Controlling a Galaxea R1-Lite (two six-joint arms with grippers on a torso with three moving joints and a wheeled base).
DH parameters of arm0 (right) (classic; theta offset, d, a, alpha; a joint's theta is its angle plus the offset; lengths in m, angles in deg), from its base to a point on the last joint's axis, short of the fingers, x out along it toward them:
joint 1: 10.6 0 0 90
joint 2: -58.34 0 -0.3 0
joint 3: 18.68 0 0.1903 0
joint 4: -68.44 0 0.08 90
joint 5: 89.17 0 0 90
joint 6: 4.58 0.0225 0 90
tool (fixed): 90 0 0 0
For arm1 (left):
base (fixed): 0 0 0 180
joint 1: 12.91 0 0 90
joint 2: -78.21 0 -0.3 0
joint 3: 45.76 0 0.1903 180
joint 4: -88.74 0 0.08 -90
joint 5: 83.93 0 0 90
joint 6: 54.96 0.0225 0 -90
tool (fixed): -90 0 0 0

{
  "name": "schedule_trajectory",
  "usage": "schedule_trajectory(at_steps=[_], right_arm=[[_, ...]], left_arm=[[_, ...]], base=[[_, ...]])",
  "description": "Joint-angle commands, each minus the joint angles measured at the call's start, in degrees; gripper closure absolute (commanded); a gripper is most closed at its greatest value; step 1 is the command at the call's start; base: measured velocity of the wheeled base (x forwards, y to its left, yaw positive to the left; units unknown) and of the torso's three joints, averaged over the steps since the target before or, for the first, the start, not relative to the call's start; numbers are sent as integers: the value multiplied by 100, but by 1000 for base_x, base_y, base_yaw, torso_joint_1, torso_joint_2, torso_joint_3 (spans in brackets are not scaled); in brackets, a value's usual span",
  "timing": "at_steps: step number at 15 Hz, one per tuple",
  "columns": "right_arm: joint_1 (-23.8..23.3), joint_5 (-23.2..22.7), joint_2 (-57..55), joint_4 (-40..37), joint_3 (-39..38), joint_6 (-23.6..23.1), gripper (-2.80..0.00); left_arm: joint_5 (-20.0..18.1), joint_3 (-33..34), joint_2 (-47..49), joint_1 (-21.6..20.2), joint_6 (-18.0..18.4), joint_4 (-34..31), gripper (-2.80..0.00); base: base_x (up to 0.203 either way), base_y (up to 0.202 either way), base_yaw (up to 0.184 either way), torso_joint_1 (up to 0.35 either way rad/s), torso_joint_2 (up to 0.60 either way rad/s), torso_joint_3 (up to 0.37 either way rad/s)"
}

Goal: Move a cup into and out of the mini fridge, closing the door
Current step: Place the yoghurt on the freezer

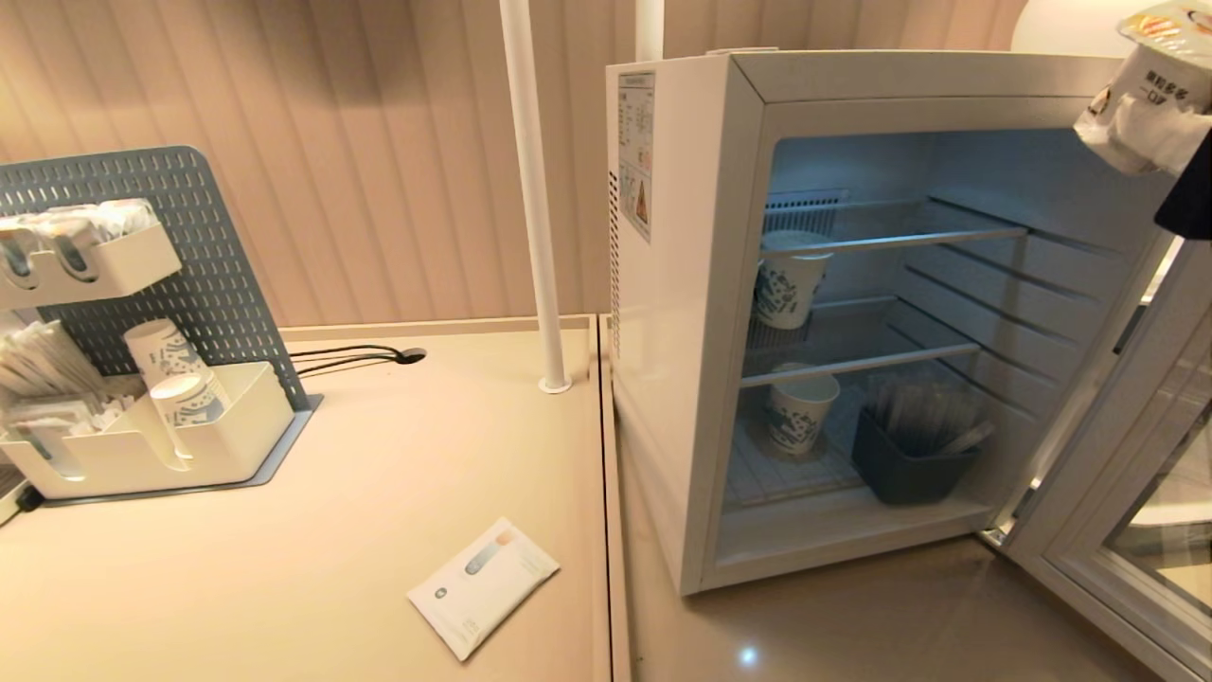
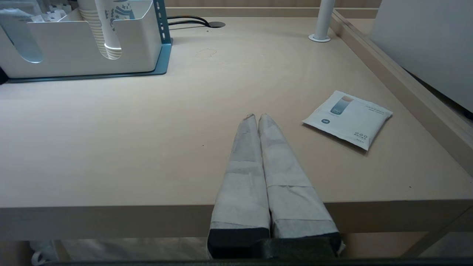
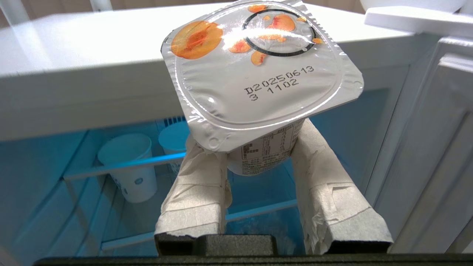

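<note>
Your right gripper (image 3: 258, 155) fingers clamp the yogurt cup (image 3: 258, 70) high, right of the open mini fridge (image 1: 691, 313). Its door (image 1: 1117, 493) stands open, not yet closed. Your left gripper (image 2: 257, 118), fingers shut and empty, idles over the counter (image 2: 147, 147).

Setting: hotel-style refreshment counter. Evidence: beige countertop (image 1: 379, 493), fluted wall panelling (image 1: 331, 142), mini fridge (image 1: 691, 332) below the right gripper (image 1: 1136, 118). Left of it, condiment organiser (image 1: 142, 445) with paper cups (image 1: 175, 379).

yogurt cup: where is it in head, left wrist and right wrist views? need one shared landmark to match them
Head view: the cup is at the top right corner, held by the right hand above the open mini fridge.
Left wrist view: not in it; only the shut left hand over the table.
Right wrist view: centre top, the cup gripped between the fingers.
Shared landmark: the mini fridge, in all three views.
</note>
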Motion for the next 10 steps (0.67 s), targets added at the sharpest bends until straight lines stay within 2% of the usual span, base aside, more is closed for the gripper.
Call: schedule_trajectory(at_steps=[1,5,10], right_arm=[[3,18,4,-226,467,-6,0],[-3,-41,-333,-1513,2231,-13,0],[-158,-354,-1780,-3308,4835,11,0]], left_arm=[[5,0,9,0,-7,2,0],[5,0,0,0,-7,2,0],[5,0,9,0,-7,2,0]], base=[[0,0,0,0,0,0],[0,0,0,0,0,0],[0,0,0,0,0,0]])
